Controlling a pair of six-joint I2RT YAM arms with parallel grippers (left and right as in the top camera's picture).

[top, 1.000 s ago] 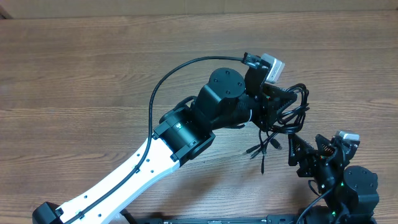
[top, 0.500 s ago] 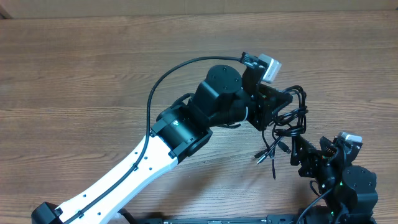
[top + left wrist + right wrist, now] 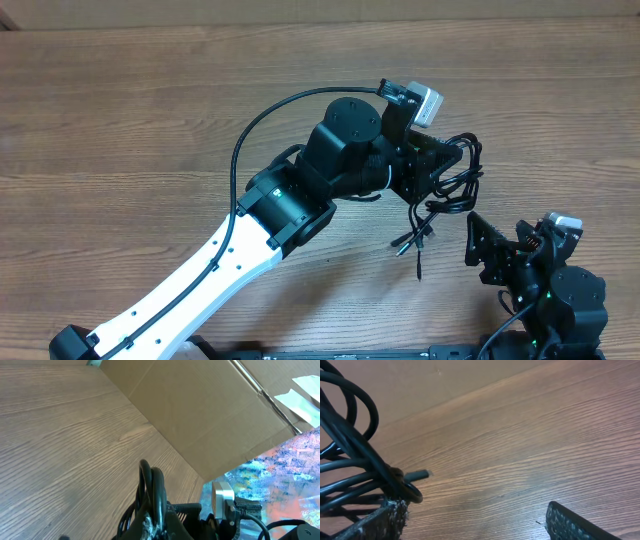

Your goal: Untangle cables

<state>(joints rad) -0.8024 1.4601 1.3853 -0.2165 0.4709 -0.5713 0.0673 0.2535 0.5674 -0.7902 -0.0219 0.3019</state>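
The cables [image 3: 463, 170] are a tangled bundle of thin black cords, held above the wooden table [image 3: 150, 120] right of centre. My left gripper [image 3: 443, 162] is shut on the bundle, and two loops of cable [image 3: 151, 485] rise between its jaws [image 3: 156, 522]. Small plug ends [image 3: 408, 243] dangle below the bundle. My right gripper [image 3: 500, 250] sits just below and right of the tangle, open, nothing between its fingers. In the right wrist view the cables [image 3: 350, 455] hang against the left finger [image 3: 377, 522]; the right fingertip [image 3: 572, 522] stands far apart.
A brown cardboard wall [image 3: 200, 410] runs along the table's far edge. The left arm's thick black wire [image 3: 258, 130] arcs over its elbow. The right arm's base [image 3: 570, 300] sits at the bottom right corner.
The left gripper has shifted slightly left and up with the bundle, and the dangling plug ends swung left. The right gripper's jaws have spread a little wider.
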